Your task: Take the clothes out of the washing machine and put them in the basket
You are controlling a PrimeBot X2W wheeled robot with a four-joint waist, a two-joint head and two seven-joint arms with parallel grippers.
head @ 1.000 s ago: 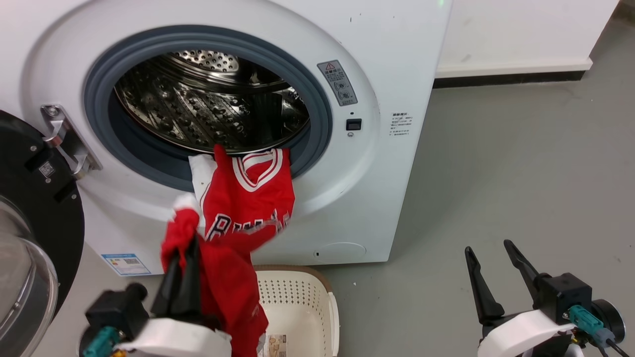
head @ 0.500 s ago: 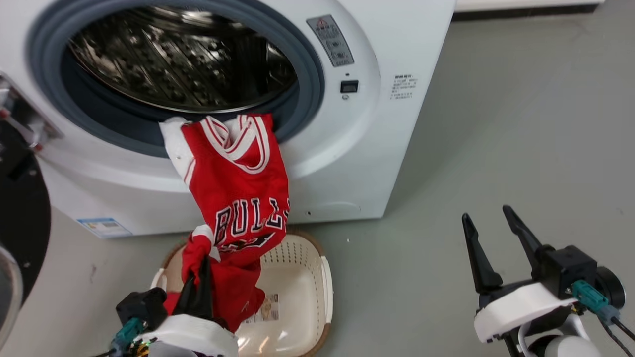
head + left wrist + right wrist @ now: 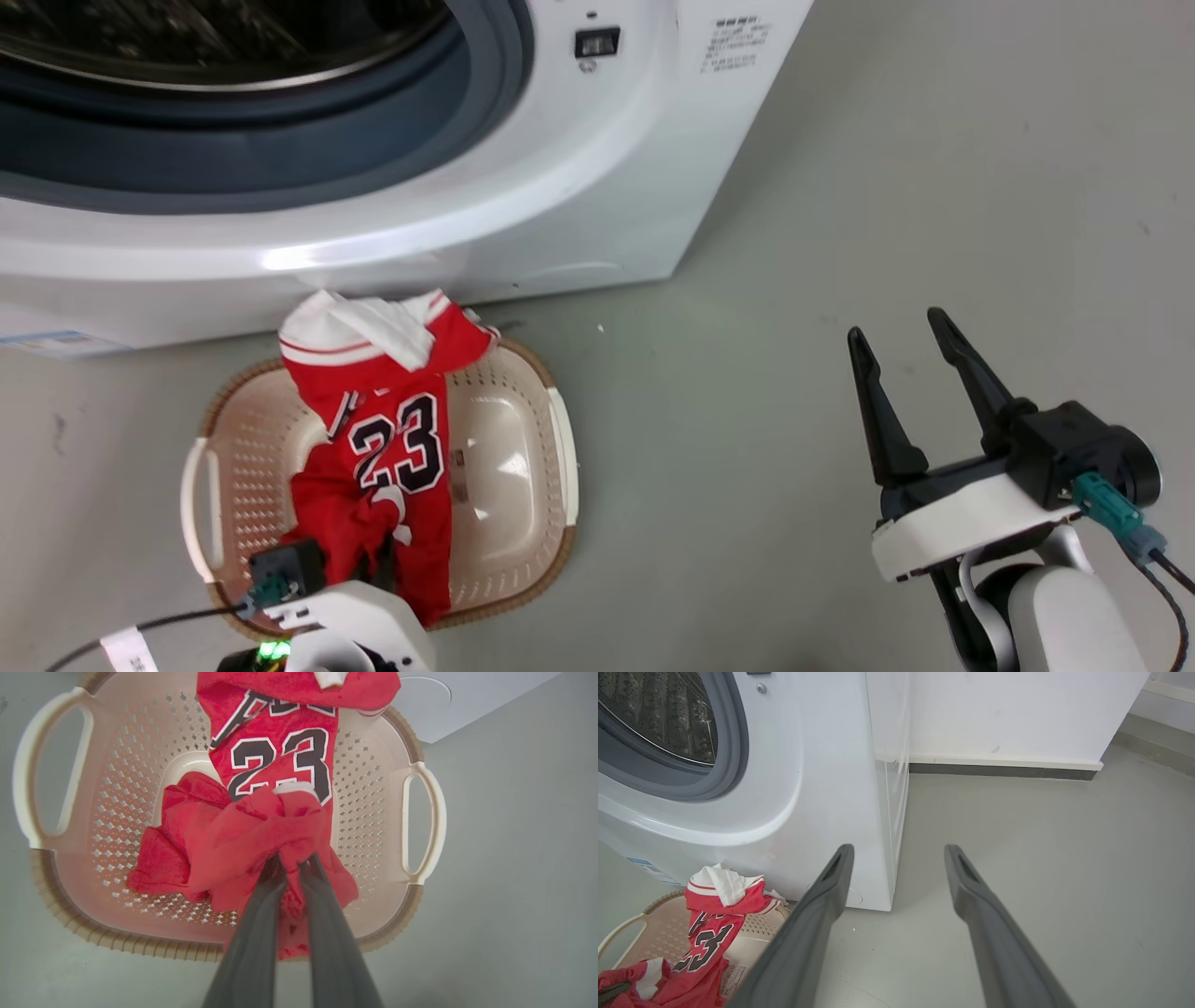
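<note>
The red jersey with number 23 (image 3: 392, 448) lies in the cream basket (image 3: 523, 448), its white-trimmed top draped over the far rim toward the washing machine (image 3: 523, 187). My left gripper (image 3: 292, 861) is shut on a bunched fold of the jersey (image 3: 275, 765) low over the basket (image 3: 373, 812); in the head view its fingers are hidden in the cloth. My right gripper (image 3: 896, 359) hangs open over bare floor to the right, holding nothing. In the right wrist view my right gripper (image 3: 896, 851) points past the washing machine (image 3: 831, 765), with the jersey (image 3: 710, 933) and the basket (image 3: 649, 933) at the lower left.
The washer's grey-ringed port (image 3: 280, 140) is open just above the basket. Grey floor (image 3: 840, 187) stretches to the right. A white wall with a dark skirting (image 3: 999, 771) stands behind the washer.
The jersey has come fully out of the washer port and dropped into the basket with my left gripper lowered. The head camera has tilted down. The right gripper stays open.
</note>
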